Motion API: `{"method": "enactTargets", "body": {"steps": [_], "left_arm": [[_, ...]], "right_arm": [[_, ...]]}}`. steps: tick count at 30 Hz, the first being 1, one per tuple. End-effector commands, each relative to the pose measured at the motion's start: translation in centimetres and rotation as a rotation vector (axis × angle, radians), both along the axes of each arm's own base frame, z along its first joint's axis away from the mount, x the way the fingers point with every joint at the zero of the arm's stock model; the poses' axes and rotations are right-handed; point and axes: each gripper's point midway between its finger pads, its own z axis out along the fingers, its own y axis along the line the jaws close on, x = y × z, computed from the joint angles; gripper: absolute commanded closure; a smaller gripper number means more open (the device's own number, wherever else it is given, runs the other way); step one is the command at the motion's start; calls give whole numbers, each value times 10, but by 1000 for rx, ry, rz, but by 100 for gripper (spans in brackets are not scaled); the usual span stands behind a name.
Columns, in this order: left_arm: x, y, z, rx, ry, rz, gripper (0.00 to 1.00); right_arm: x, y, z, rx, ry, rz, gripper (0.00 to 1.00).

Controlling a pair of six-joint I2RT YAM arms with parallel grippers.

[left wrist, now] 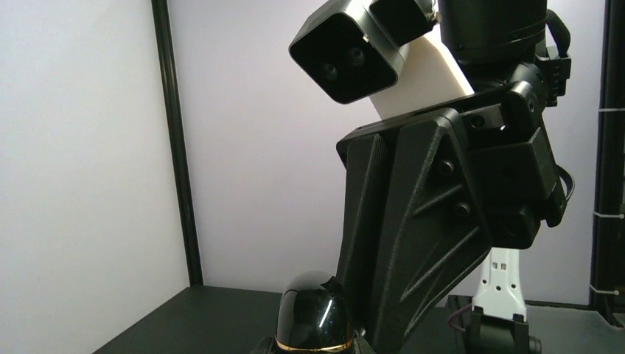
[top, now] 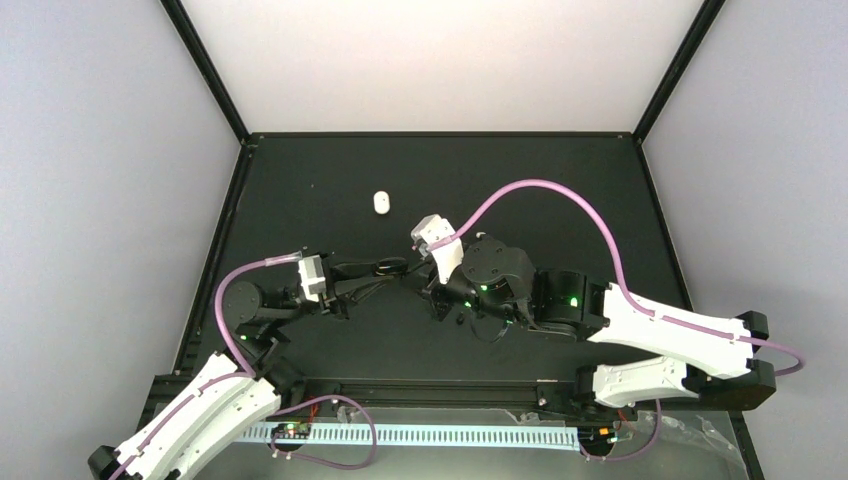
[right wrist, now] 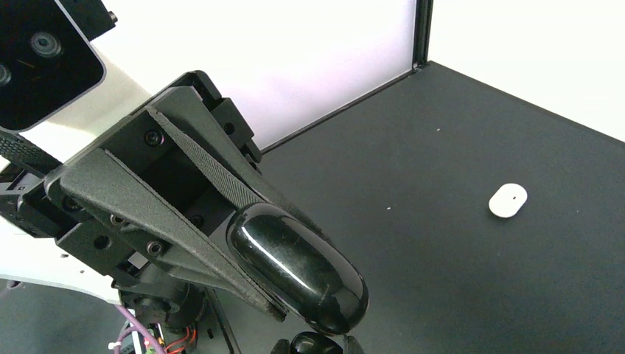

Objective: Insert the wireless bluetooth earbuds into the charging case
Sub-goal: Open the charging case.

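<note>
Glossy black charging case [right wrist: 295, 269] with a gold band, clamped between the left gripper [top: 392, 268] fingers above the table [top: 540, 190], mid-workspace. Right gripper [top: 416, 280] tips just beside the case on its right. Can't tell if they're open or closed; a small shiny black bit [right wrist: 317, 344] shows at them, unclear. One white case [right wrist: 508, 200] lies alone on the table farther back, well apart from both grippers.

The case [right wrist: 298, 265], centre of the right wrist view, is smooth, glossy black plastic. The left wrist view shows a thin gold metallic band [left wrist: 313, 345] at its bottom edge. The left gripper [right wrist: 287, 262] is matt black plastic, its fingers [right wrist: 199, 166] finely ribbed. The table [right wrist: 457, 295] is matt black. At right, the white case [right wrist: 508, 200] is smooth plastic.
</note>
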Motion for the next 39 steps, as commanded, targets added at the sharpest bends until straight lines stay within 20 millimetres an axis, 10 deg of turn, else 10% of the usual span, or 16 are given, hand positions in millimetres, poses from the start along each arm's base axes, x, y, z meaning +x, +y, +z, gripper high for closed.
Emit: {"method": "enactTargets", "body": {"steps": [1,39], "left_arm": [[-14,-2,7,24,-46,-53,99],[-23,-13,-17,104,-61,-109,98]], "right_arm": [[9,-8,27,70,-29,-57,99],[13,-13,42,133,-44,-92,99]]}}
